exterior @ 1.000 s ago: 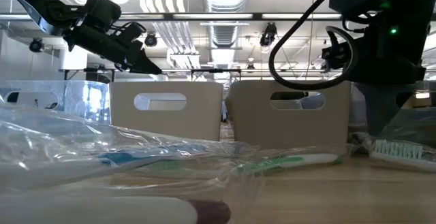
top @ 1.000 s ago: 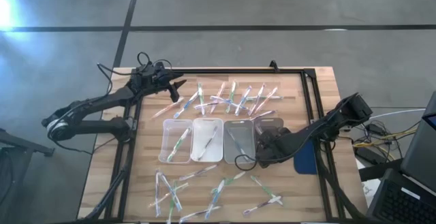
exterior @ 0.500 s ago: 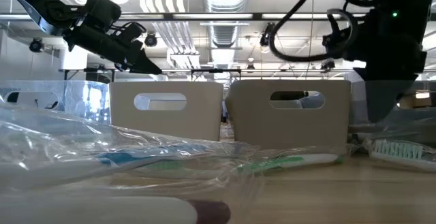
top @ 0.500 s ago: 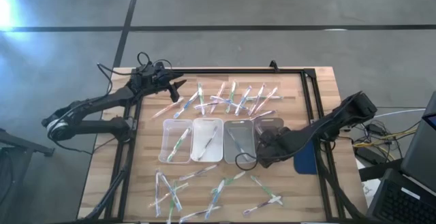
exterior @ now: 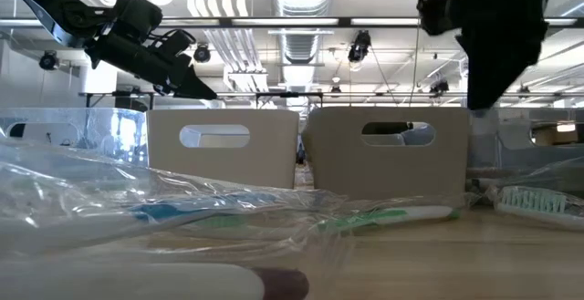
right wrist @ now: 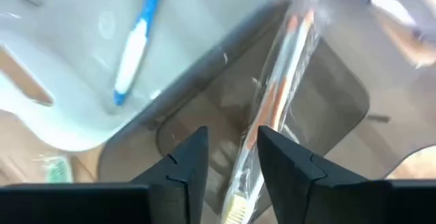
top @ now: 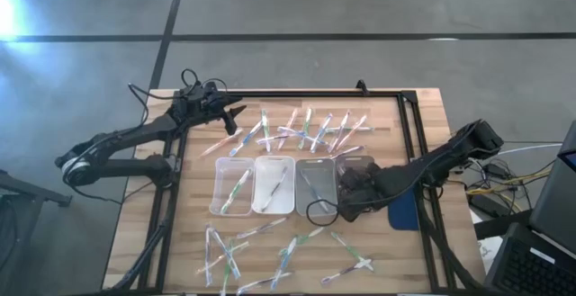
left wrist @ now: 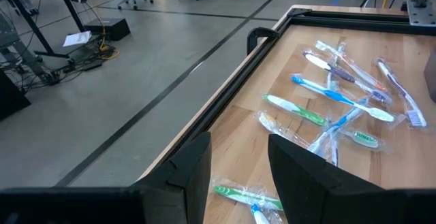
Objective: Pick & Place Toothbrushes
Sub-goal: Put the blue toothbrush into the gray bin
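Wrapped toothbrushes lie loose in a far cluster [top: 306,130] and a near cluster [top: 279,251] on the wooden table. Four clear trays [top: 274,184] stand in a row between them. My right gripper [top: 346,201] [right wrist: 234,157] is open above the two rightmost trays. Its fingers stand on either side of an orange toothbrush in clear wrap [right wrist: 276,101], which lies in the tinted tray [right wrist: 334,94] below. A blue toothbrush [right wrist: 136,40] lies in the neighbouring grey tray. My left gripper [top: 236,116] [left wrist: 238,163] is open and hangs over the table's far left corner.
A black frame rail [top: 297,92] runs along the far edge and down both sides of the table. A blue pad [top: 405,210] lies by the right edge. In the low view, wrapped toothbrushes [exterior: 383,215] lie in front of the trays [exterior: 224,154].
My right gripper has risen straight up from the rightmost trays; in the low view its arm climbs toward the top of the picture. The orange toothbrush stays in the tray. The left arm has kept still.
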Tool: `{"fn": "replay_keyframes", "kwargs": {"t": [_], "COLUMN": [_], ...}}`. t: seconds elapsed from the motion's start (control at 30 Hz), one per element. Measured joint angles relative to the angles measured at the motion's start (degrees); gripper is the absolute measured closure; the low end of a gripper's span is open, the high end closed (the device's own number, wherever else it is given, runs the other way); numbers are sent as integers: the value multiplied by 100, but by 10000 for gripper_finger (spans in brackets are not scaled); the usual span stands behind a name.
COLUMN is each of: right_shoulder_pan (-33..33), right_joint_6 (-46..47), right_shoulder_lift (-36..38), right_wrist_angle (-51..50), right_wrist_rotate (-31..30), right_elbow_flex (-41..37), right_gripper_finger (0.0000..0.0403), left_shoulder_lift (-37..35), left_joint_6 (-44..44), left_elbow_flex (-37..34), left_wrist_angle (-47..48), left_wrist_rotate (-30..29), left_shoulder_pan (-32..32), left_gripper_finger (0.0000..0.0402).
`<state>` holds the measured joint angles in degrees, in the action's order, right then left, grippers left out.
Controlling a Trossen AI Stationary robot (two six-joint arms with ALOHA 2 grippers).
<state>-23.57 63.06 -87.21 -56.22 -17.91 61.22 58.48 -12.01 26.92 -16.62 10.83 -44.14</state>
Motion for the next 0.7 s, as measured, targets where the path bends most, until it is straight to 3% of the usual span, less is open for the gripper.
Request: {"fn": "replay_keyframes", "kwargs": {"t": [0.4, 0.7], "right_shoulder_pan": [2, 277], "right_joint_6": [-1741, -2921], "right_shoulder_lift": [21, 21], "right_wrist_angle": [-515, -890], "right_wrist_rotate": [-1511, -2755], "right_elbow_flex": [978, 1600], "right_gripper_finger": [350, 369], "left_shoulder_lift": [0, 0], "left_joint_6": [0, 0], "left_elbow_flex": [0, 0], "left_wrist_angle": [-1, 0], "left_wrist_rotate": [1, 0], "left_shoulder_pan": [1, 2], "left_gripper_finger": [250, 250]}}
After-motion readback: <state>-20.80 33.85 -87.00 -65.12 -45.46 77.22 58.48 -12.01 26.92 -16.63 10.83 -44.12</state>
